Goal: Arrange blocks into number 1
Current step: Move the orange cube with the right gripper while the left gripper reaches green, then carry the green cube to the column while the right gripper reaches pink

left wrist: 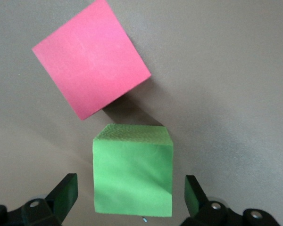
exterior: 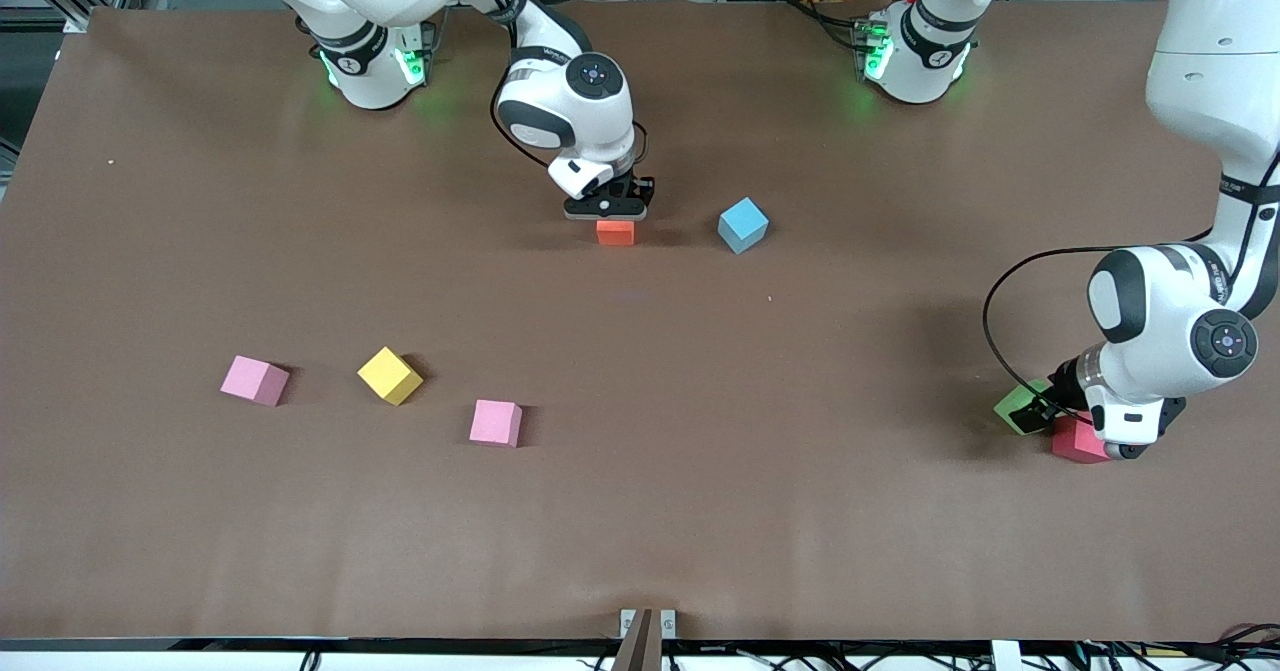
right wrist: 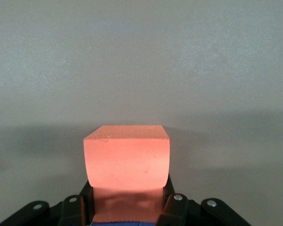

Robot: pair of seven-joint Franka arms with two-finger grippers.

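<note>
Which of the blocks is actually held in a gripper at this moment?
None; the right gripper is opening at the orange block. The green block only sits between the left gripper's open fingers; the other blocks lie free.

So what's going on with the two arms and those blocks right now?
Right gripper opening at orange block, mid-table beside light blue block. Left gripper open around green block; red block close beside.

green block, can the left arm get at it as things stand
Probably yes. The left gripper is open and the green block sits between its fingers with a gap on each side. The red block lies close by one corner but not between the fingers.
</note>
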